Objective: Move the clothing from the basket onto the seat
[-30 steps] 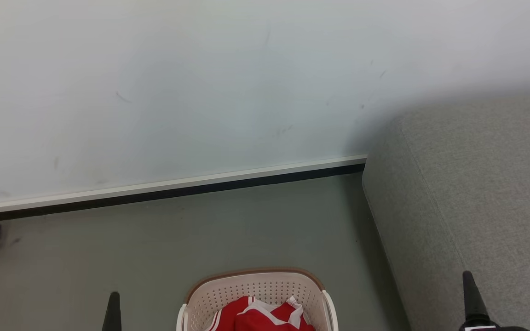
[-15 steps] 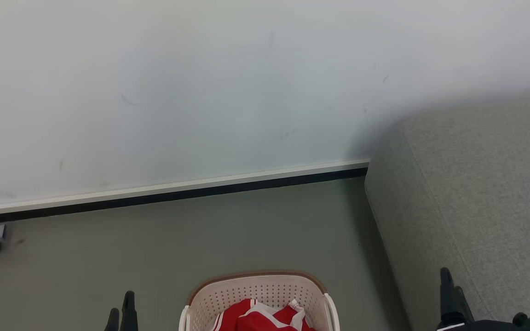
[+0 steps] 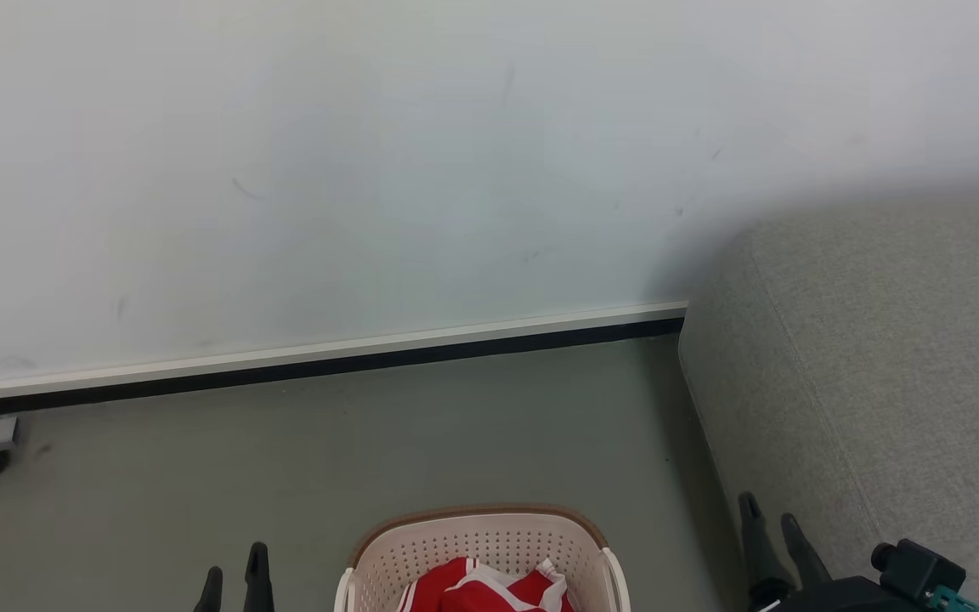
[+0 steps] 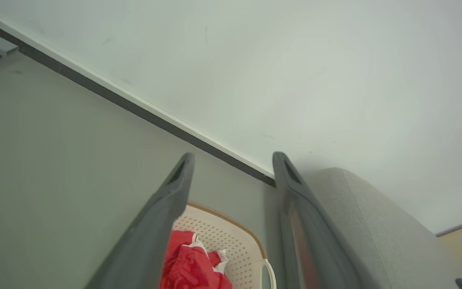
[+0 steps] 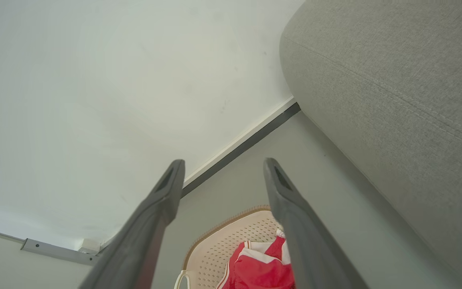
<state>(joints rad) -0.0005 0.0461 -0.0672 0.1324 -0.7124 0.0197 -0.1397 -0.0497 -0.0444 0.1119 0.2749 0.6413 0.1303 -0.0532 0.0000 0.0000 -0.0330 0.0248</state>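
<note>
Pale wall [image 3: 370,170], dark baseboard [image 3: 370,361], grey-green floor [image 3: 455,433]

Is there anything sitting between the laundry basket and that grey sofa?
Only a strip of bare grey floor, seen in the head view; the basket and the sofa stand apart.

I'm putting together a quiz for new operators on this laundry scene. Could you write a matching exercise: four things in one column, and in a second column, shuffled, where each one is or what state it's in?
Column 1
1. red sports clothing with white trim
2. cream-white perforated plastic basket
3. grey fabric sofa
4. left gripper

Column 2
A. stands on the grey-green floor
B. open and empty, left of the basket
C. lies inside the basket
D. right of the basket, no clothing on its visible part

Pairs: 1-C, 2-A, 3-D, 4-B
</note>
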